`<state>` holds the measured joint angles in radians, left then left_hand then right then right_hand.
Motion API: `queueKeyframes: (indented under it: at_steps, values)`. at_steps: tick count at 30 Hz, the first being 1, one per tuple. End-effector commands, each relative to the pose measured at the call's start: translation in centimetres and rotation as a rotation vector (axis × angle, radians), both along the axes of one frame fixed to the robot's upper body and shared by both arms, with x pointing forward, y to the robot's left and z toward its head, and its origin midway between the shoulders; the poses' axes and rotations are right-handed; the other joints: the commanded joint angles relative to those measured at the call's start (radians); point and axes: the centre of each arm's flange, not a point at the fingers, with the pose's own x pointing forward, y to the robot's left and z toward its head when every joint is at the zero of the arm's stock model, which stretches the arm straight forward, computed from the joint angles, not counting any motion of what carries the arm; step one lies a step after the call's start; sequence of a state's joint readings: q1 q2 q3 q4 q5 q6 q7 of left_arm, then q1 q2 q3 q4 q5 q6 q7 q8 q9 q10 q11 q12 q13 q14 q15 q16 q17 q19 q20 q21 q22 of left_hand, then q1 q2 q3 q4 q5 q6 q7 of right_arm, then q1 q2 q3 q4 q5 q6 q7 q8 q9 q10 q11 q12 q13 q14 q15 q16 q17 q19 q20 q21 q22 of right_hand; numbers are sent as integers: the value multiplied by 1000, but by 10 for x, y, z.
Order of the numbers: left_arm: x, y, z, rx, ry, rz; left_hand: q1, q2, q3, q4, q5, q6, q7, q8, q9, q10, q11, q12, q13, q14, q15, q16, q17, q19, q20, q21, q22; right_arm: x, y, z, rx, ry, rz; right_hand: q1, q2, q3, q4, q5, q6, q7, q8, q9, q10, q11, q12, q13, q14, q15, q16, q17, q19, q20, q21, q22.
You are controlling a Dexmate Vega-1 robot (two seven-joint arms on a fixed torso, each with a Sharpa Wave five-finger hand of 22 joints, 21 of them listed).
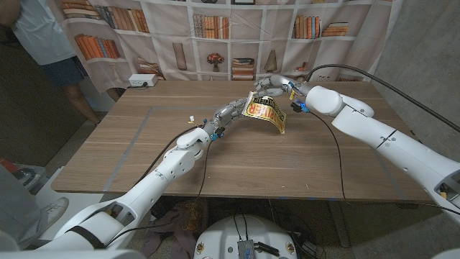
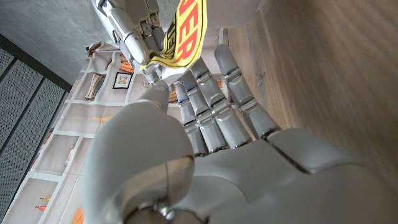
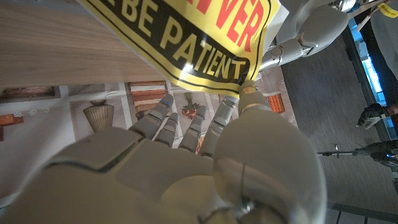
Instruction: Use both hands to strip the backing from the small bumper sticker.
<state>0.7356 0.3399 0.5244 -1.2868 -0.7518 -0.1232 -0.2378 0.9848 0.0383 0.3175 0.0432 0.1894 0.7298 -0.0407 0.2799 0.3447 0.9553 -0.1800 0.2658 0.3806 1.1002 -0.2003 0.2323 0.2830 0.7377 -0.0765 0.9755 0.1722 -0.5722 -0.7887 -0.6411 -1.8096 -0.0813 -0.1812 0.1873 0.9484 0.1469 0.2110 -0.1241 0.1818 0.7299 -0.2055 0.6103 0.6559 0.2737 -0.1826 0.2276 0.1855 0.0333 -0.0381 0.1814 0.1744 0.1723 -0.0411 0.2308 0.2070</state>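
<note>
So the sticker (image 1: 264, 111) is up off the table (image 1: 144, 144), hanging in the air over the far middle of it between my two hands, yellow with red and black lettering (I can read "BE PATIENT" on my right wrist cam). It droops in a curve, lower end down toward the wood on the right side.

My left hand (image 1: 228, 113) is reaching in from the left and touches the sticker's left edge. On the left wrist cam the fingers (image 2: 214, 106) are stretched out mostly straight and close together, tips right at the sticker's corner, but I can't tell if it's really pinching.

My right hand (image 1: 274, 84) has the far top edge; its thumb (image 3: 249, 93) presses at the sticker's border with the fingers curled in behind.

Behind the table there's a bookshelf-print curtain (image 1: 215, 36), and a person (image 1: 50, 43) stands off to the left.
</note>
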Motion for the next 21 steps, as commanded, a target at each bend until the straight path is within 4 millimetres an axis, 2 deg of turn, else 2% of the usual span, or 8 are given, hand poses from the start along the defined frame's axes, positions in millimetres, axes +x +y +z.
queueKeyframes:
  at_steps: [1,21]
  values:
    - [2,3,0,-9,-6,-4,-19,-10,0,13,6,8,0,-8,-1,6,2,-6,-2,7,-26,6,1,17,-100,-8,1,4,0,-1,2,6,0,2,8,-3,3,8,-3,0,3,3,0,-8,-1,3,10,-153,4,1,0,-115,8,3]
    - [4,3,1,-14,-4,-14,-45,-18,0,31,8,15,0,-20,-10,10,7,-9,-10,9,-26,8,-4,35,-103,-24,-1,5,-1,1,-5,13,1,2,10,-7,5,9,-5,-2,2,12,1,-12,-2,3,18,-157,4,1,6,-116,12,4]
